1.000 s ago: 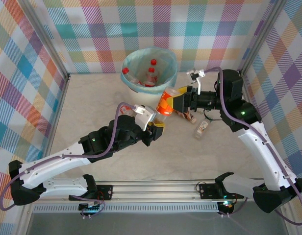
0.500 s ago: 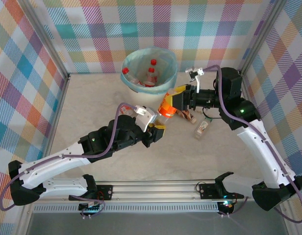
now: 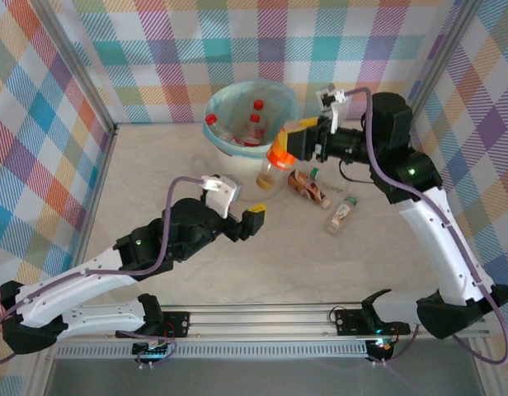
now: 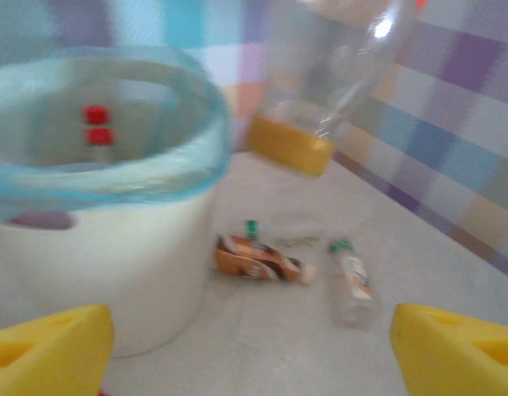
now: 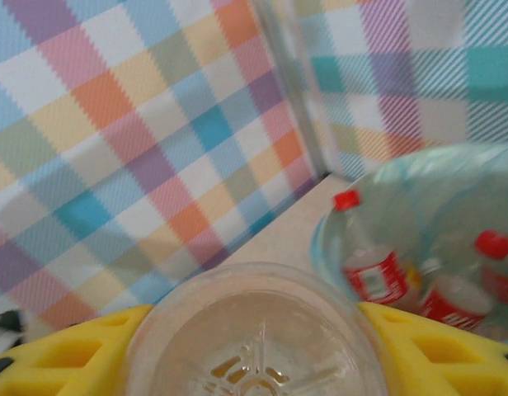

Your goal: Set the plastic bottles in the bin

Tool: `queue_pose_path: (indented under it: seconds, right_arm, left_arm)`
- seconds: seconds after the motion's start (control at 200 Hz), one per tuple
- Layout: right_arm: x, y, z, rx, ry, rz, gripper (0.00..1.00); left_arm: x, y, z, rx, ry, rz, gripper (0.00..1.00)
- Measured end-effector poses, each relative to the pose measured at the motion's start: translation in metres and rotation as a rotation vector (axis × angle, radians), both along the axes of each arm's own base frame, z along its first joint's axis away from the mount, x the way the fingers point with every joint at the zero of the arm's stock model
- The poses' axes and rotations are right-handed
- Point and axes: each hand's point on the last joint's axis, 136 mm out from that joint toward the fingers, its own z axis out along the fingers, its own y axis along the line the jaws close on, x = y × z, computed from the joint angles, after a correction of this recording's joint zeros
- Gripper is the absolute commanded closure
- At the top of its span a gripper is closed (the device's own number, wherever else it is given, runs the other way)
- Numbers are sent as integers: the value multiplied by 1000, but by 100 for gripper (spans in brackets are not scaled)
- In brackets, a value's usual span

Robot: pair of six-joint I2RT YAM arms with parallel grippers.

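Note:
My right gripper (image 3: 293, 145) is shut on a clear plastic bottle (image 3: 278, 161) with an orange label, holding it in the air beside the right rim of the bin (image 3: 217, 107). The right wrist view shows the bottle's base (image 5: 254, 342) wedged between my yellow pads (image 5: 64, 355). The cream bin, lined with a blue bag, holds several red-capped bottles (image 3: 254, 125) (image 5: 373, 276). My left gripper (image 3: 247, 216) (image 4: 254, 355) is open and empty, well above the table in front of the bin (image 4: 97, 264). At least three more bottles lie on the table: an orange-brown one (image 3: 308, 188) (image 4: 258, 257) and two clear green-capped ones (image 3: 341, 213) (image 4: 353, 282).
Checkered walls and metal posts close in the table at the back and both sides. The arms' rail runs along the near edge. Bare tabletop lies to the left of the bin and between the two arms.
My left gripper has opened, let go of the orange-labelled bottle and drawn back a little to the left. The right gripper has lifted that bottle up toward the bin's rim.

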Motion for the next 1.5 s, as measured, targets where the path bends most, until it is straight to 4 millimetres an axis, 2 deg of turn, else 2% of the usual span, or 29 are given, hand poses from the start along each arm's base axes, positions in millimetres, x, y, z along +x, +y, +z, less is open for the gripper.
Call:
queue_pose_path:
  seconds: [0.12, 0.295, 0.435, 0.59, 0.725, 0.96, 1.075, 1.255, 1.37, 1.5]
  right_arm:
    - [40, 3, 4, -33, -48, -93, 57]
    - [108, 18, -13, -118, -82, -186, 57]
    - [164, 32, -43, -227, -85, -241, 57]
    - [205, 39, -91, -387, -72, -292, 57]
    - [215, 39, -132, -523, -49, -304, 55]
    - [221, 37, -163, -613, -34, -296, 49]
    - [227, 41, -185, -638, -6, -283, 46]
    - [235, 48, -220, -668, 38, -254, 35]
    - [234, 49, -227, -666, 62, -250, 31]
    - [235, 50, -213, -633, 47, -258, 29]
  left_arm:
    - [11, 46, 2, -21, -2, 203, 2]
    - [17, 116, -11, -24, 41, 485, 0]
    - [12, 149, -19, -26, 61, 597, 0]
    - [6, 165, -25, -28, 68, 642, 0]
    - [4, 170, -27, -31, 73, 657, 0]
    - [6, 167, -38, -1, 88, 659, 0]
    - [8, 162, -44, 25, 99, 654, 0]
    - [10, 159, -47, 40, 109, 650, 0]
    - [10, 159, -47, 41, 110, 648, 0]
    - [10, 159, -47, 40, 110, 650, 0]
